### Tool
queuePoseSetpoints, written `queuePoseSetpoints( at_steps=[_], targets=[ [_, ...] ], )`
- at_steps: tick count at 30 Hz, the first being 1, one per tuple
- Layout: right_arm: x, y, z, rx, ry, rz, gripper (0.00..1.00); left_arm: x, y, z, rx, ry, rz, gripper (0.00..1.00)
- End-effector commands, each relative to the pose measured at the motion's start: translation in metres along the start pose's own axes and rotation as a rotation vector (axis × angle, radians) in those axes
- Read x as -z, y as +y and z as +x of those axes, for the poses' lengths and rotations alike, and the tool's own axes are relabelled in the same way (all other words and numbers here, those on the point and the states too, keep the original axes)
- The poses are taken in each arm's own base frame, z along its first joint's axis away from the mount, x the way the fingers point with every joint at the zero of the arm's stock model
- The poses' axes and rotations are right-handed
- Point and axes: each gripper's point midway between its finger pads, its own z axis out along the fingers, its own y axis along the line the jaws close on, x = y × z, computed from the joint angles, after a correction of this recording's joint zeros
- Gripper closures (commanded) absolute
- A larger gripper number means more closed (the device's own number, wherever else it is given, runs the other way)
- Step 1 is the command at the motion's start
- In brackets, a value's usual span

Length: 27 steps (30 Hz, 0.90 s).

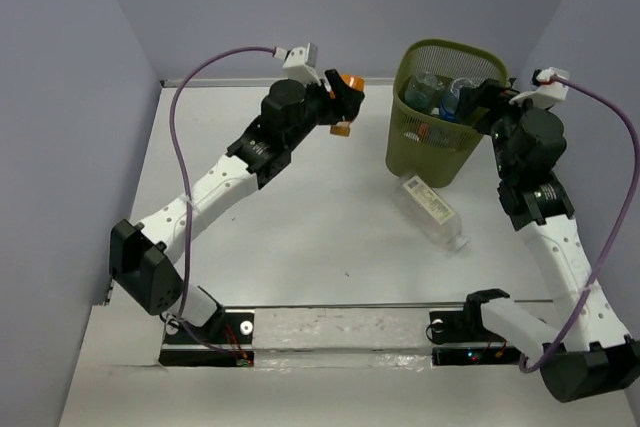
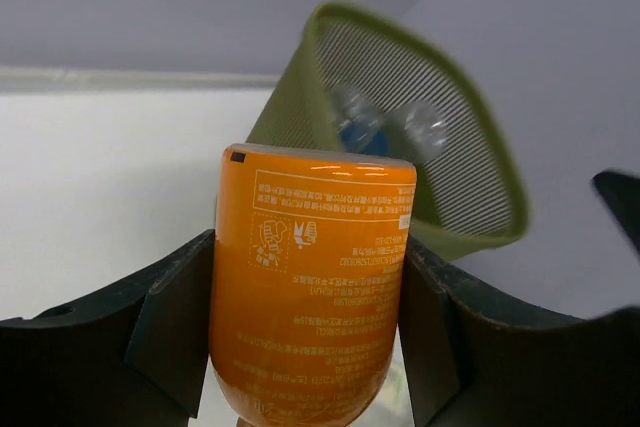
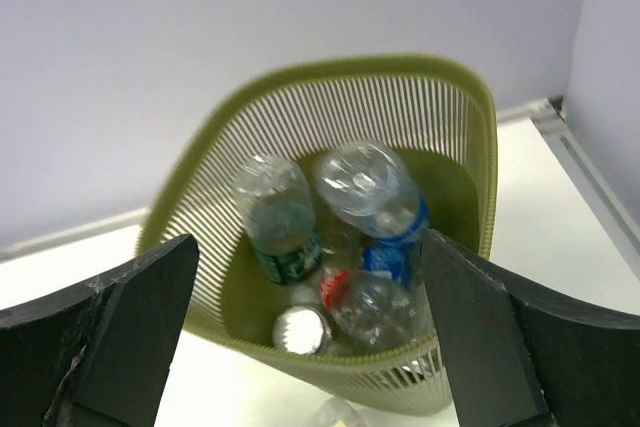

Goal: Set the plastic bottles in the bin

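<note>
One clear bottle (image 1: 432,209) lies on its side on the table (image 1: 300,237), right of the middle and just beside the foot of the bin (image 1: 425,147). Nobody has hold of that one, and as far as I can see it's the only bottle loose on the surface. Further back, near the far edge, the left gripper (image 1: 343,104) is up off the table with its fingers clamped on the orange bottle (image 2: 310,287), gripped squarely across the body, off to the left of the bin and not yet over the rim. Over in the far right corner stands the bin itself, and it's filling up nicely. The right wrist view looks in at a slant on a green-labelled bottle (image 3: 275,217), a blue-labelled bottle (image 3: 375,197) and at least two more underneath. The right gripper (image 1: 482,97) hovers at the bin's right rim, fingers spread wide, nothing between them. So I'd call this most of the way home, with two left: the orange one needs carrying over the rim and letting go, then the clear one off the table.
</note>
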Motion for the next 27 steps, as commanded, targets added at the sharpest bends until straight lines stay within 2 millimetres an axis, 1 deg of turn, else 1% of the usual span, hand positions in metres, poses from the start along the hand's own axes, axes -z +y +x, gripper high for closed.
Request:
queuePoseSetpoints(
  at_steps=[1, 3, 4, 5, 6, 7, 8, 9, 10, 11, 13, 14, 15, 16, 18, 19, 20, 21, 22, 23, 24, 25, 26, 27],
  targets=[
    [0.042, 0.011, -0.032, -0.070, -0.102, -0.108, 0.04, 0.002, -0.076, -0.069, -0.053, -0.147, 0.163, 0.52],
    [0.056, 0.016, -0.026, -0.106, -0.090, -0.159, 0.05, -0.007, -0.099, -0.076, -0.070, -0.153, 0.203, 0.52],
    [0.070, 0.017, -0.031, -0.124, -0.113, -0.186, 0.05, -0.018, -0.115, -0.085, -0.081, -0.159, 0.233, 0.52],
    [0.075, 0.016, -0.027, -0.136, -0.111, -0.194, 0.06, -0.026, -0.122, -0.086, -0.085, -0.157, 0.246, 0.52],
    [0.078, 0.014, -0.014, -0.151, -0.090, -0.198, 0.06, -0.022, -0.145, -0.108, -0.082, -0.202, 0.295, 0.52],
    [0.088, 0.013, -0.018, -0.160, -0.111, -0.208, 0.06, -0.030, -0.149, -0.107, -0.087, -0.196, 0.296, 0.52],
    [0.091, 0.011, -0.011, -0.163, -0.094, -0.209, 0.06, -0.052, -0.147, -0.090, -0.097, -0.169, 0.286, 0.52],
    [0.095, 0.011, -0.013, -0.167, -0.098, -0.212, 0.06, -0.059, -0.153, -0.090, -0.097, -0.174, 0.295, 0.52],
    [0.097, 0.011, -0.011, -0.168, -0.095, -0.214, 0.06, -0.054, -0.175, -0.101, -0.097, -0.193, 0.360, 0.52],
    [0.103, 0.011, -0.012, -0.171, -0.102, -0.225, 0.06, -0.072, -0.175, -0.083, -0.101, -0.164, 0.363, 0.52],
    [0.106, 0.010, -0.011, -0.167, -0.099, -0.231, 0.07, -0.080, -0.194, -0.079, -0.097, -0.178, 0.415, 0.52],
    [0.108, 0.010, -0.011, -0.162, -0.097, -0.233, 0.07, -0.083, -0.199, -0.076, -0.095, -0.189, 0.430, 0.52],
    [0.113, 0.011, -0.011, -0.159, -0.100, -0.248, 0.07, -0.088, -0.202, -0.073, -0.092, -0.198, 0.438, 0.51],
    [0.115, 0.012, -0.009, -0.159, -0.096, -0.258, 0.07, -0.099, -0.203, -0.064, -0.083, -0.213, 0.442, 0.51],
    [0.123, 0.020, -0.007, -0.175, -0.083, -0.311, 0.08, -0.111, -0.203, -0.058, -0.071, -0.231, 0.441, 0.51],
    [0.125, 0.022, -0.004, -0.179, -0.075, -0.325, 0.08, -0.113, -0.207, -0.064, -0.063, -0.261, 0.452, 0.51],
    [0.129, 0.029, -0.002, -0.178, -0.060, -0.368, 0.08, -0.127, -0.201, -0.049, -0.061, -0.248, 0.440, 0.51],
    [0.132, 0.035, 0.003, -0.165, -0.037, -0.408, 0.09, -0.131, -0.203, -0.047, -0.061, -0.255, 0.447, 0.47],
    [0.132, 0.038, 0.006, -0.154, -0.020, -0.427, 0.09, -0.138, -0.203, -0.044, -0.060, -0.262, 0.451, 0.29],
    [0.134, 0.042, 0.015, -0.127, 0.017, -0.459, 0.09, -0.139, -0.204, -0.043, -0.058, -0.262, 0.455, 0.19],
    [0.133, 0.043, 0.019, -0.117, 0.039, -0.465, 0.09, -0.139, -0.205, -0.046, -0.057, -0.269, 0.457, 0.06],
    [0.131, 0.044, 0.026, -0.109, 0.070, -0.469, 0.09, -0.138, -0.206, -0.047, -0.059, -0.275, 0.458, 0.01],
    [0.131, 0.045, 0.035, -0.100, 0.104, -0.481, 0.08, -0.133, -0.207, -0.054, -0.061, -0.286, 0.458, 0.01],
    [0.130, 0.045, 0.041, -0.095, 0.122, -0.482, 0.08, -0.131, -0.208, -0.057, -0.067, -0.290, 0.456, 0.01]
  ],
)
